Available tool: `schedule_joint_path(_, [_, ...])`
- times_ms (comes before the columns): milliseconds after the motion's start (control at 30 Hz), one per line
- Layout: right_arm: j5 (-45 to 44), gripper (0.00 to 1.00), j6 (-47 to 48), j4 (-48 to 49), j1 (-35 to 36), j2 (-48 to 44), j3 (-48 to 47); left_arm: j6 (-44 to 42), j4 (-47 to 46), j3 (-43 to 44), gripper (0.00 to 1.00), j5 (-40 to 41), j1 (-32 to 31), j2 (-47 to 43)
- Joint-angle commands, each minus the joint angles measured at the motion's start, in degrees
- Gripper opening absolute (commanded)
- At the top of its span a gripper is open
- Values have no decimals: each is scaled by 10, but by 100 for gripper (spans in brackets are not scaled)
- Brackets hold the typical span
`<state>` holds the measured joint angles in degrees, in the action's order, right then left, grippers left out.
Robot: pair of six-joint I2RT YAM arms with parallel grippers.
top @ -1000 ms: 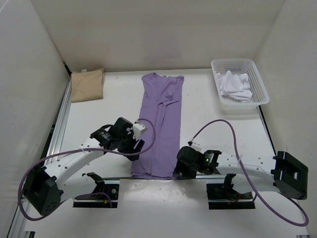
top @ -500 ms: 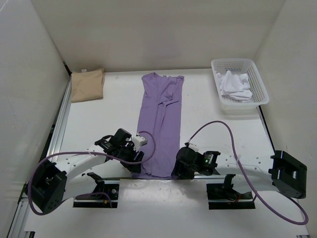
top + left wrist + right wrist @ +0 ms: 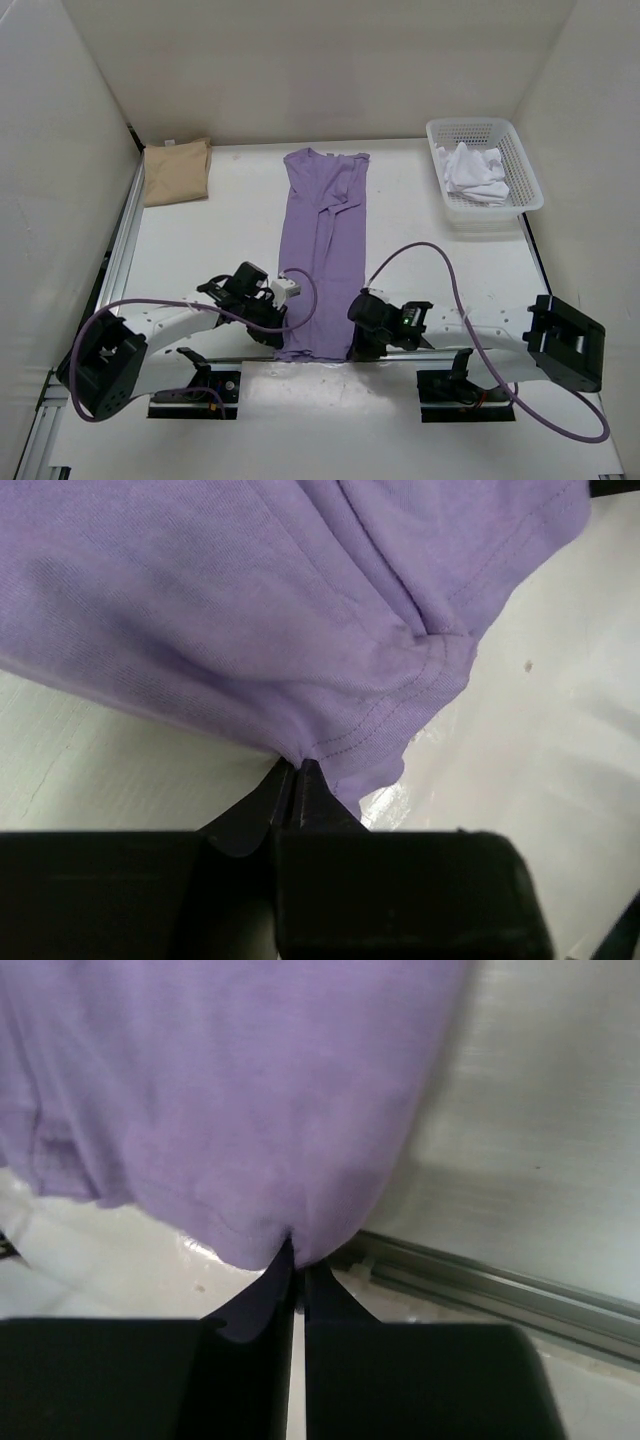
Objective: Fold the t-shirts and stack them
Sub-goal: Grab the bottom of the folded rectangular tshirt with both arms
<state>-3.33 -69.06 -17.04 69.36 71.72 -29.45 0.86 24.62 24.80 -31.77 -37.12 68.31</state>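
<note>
The lavender t-shirt lies as a long narrow strip down the table's middle, neck at the far end. My left gripper is shut on its near left hem corner; in the left wrist view the gripper pinches the stitched hem of the shirt. My right gripper is shut on the near right corner, and its wrist view has the gripper closed on the shirt's edge. A folded tan t-shirt rests at the far left. A crumpled white t-shirt sits in the basket.
The white perforated basket stands at the far right by the wall. A metal rail runs along the table's near edge, just under the right gripper. White walls enclose the table on the left, back and right.
Both grippers came toward the near edge to the lavender shirt's bottom corners and went from open to shut on the hem. The hem has pulled in slightly.
</note>
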Motion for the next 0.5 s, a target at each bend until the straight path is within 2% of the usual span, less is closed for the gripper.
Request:
schedule_joint_path(0, [-14, 0, 37, -53, -21, -34, -53, -9, 24, 30, 10, -36, 13, 5])
schedule_joint_path(133, [-32, 0, 108, -97, -101, -90, -104, -9, 107, 165, 10, -64, 68, 22])
schedule_joint_path(200, [-26, 0, 138, -105, -165, -91, -142, -9, 131, 205, 10, -69, 102, 47])
schedule_joint_path(233, [-19, 0, 157, -105, -186, -85, -154, -9, 138, 238, 10, -69, 139, 58])
schedule_joint_path(333, [-1, 0, 232, -105, -261, -26, -204, -9, 144, 286, 10, -81, 204, 114])
schedule_joint_path(467, [34, 0, 312, -91, -351, 102, -294, -9, 149, 422, 10, -66, 252, 208])
